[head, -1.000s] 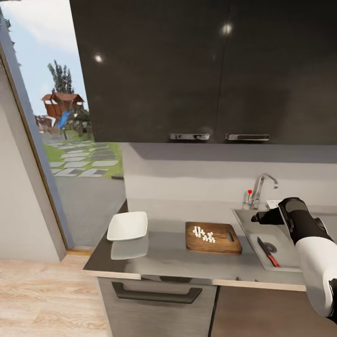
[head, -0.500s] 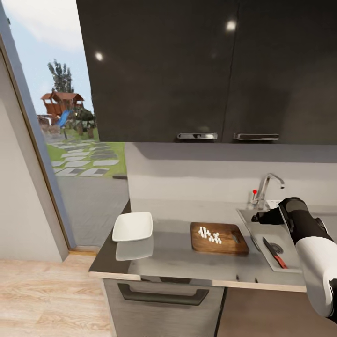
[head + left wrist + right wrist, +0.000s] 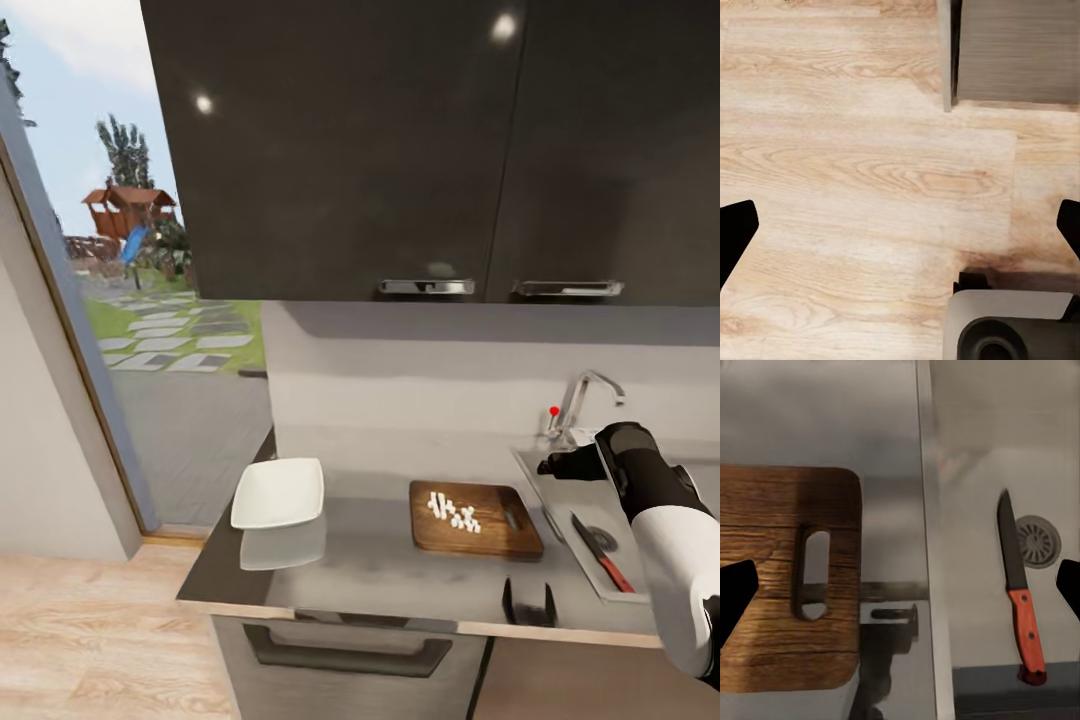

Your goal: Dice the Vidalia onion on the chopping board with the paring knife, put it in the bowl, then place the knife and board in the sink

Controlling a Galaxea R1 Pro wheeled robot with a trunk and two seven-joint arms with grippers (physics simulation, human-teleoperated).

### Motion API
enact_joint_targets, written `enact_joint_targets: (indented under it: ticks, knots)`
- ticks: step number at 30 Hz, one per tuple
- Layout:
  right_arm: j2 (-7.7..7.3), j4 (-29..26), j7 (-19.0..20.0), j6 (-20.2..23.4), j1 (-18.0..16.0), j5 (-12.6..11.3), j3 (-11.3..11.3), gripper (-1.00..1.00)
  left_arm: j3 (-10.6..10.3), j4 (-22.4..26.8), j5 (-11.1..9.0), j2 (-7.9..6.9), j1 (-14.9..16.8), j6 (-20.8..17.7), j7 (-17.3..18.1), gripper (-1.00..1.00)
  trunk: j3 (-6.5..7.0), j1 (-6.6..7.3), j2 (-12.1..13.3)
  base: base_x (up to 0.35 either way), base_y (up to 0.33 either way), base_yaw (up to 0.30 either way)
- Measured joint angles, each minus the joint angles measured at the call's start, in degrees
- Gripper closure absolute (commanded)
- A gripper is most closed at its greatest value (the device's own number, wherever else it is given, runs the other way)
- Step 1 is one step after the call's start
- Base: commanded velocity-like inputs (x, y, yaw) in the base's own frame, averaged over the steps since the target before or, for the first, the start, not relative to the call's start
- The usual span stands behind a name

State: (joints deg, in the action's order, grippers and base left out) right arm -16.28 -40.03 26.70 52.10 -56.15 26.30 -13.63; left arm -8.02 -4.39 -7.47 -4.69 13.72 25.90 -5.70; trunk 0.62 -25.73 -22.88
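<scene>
Head view: the desk (image 3: 380,570) spanned the lower frame below dark cabinets (image 3: 400,150). The sink (image 3: 560,490) sat at lower right, the knife (image 3: 597,550) lying in it beside the drain (image 3: 1039,541). The board (image 3: 474,518), lower centre, carried the white diced onion (image 3: 452,510); the bowl (image 3: 279,493) stood well left. Both the right pincer (image 3: 900,592) and the left pincer (image 3: 900,232) were spread wide, holding nothing, the left over wooden floor (image 3: 870,165).
</scene>
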Motion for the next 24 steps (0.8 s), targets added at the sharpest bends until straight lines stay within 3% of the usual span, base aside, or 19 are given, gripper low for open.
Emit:
enact_joint_targets:
  ticks: [7,24]
  knots:
    - [0.0,0.3,0.0,0.0,0.0,0.0,-0.1,-1.0,0.0,0.0,0.0,0.0,0.0,-0.1,0.0,-1.0,-0.64,-0.02,0.0,0.25,-0.088,0.0]
    - [0.0,0.4,-0.2,-0.1,0.0,0.0,0.0,-1.0,0.0,0.0,0.0,0.0,0.0,-0.1,0.0,-1.0,-2.06,-0.01,0.1,0.01,-0.004,0.0]
